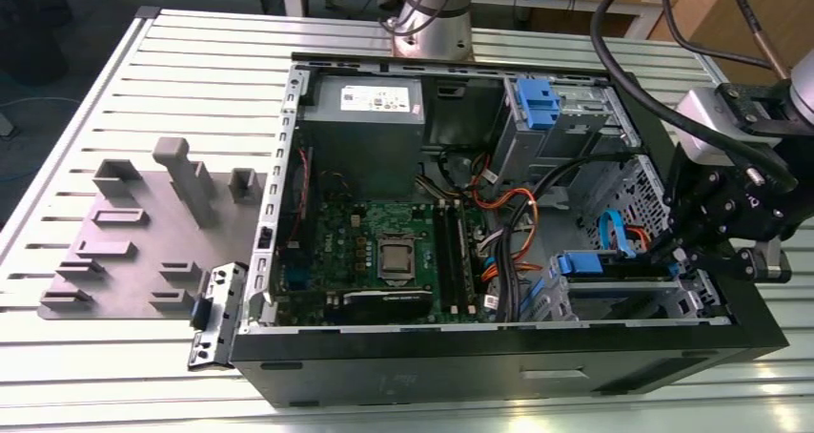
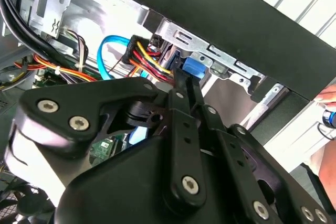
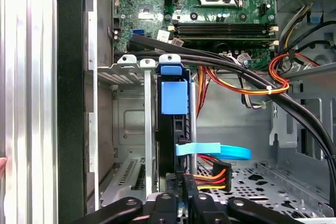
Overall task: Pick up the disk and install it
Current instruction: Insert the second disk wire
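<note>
The disk [image 3: 173, 98] stands on edge in the lower drive cage of the open computer case, its bright blue carrier [image 1: 579, 264] facing up out of the cage. A blue data cable [image 3: 215, 151] and a red-yellow-black power plug [image 3: 212, 174] sit at its near end. My gripper [image 3: 182, 182] is over the case's corner at the exterior view's right [image 1: 661, 257]. It is shut, and its fingertips [image 2: 181, 85] are pressed together at the end of the disk, by the blue carrier [image 2: 193, 69]. Whether they touch it is hidden.
Thick black cables [image 3: 236, 69] and orange wires [image 3: 273, 77] cross beside the cage. A second blue carrier [image 1: 537, 101] sits in the upper bay. A grey fixture [image 1: 140, 233] and a loose bracket [image 1: 216, 314] lie at the exterior view's left. A hand [image 2: 328, 95] is near the case wall.
</note>
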You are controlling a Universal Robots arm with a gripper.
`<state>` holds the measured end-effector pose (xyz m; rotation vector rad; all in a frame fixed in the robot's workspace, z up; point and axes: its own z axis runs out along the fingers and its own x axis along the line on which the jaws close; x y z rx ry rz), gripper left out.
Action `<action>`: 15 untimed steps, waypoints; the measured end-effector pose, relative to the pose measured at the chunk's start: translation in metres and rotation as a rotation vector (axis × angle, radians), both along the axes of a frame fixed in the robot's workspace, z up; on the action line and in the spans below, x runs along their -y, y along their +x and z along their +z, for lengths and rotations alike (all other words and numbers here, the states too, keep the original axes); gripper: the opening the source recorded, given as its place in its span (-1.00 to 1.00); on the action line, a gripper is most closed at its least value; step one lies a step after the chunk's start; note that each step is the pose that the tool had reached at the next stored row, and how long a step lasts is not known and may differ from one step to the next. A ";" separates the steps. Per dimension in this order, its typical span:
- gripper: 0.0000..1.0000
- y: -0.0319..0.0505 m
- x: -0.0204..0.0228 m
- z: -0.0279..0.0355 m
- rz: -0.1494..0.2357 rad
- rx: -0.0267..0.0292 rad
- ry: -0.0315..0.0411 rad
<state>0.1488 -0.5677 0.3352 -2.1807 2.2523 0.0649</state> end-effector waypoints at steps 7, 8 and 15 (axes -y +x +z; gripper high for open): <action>-0.68 0.0000 0.0000 0.0000 0.000 0.0000 -0.0033; -0.68 -0.0003 -0.0001 0.0000 0.000 0.0001 -0.0033; -0.68 -0.0071 -0.0049 0.0008 -0.001 0.0008 -0.0032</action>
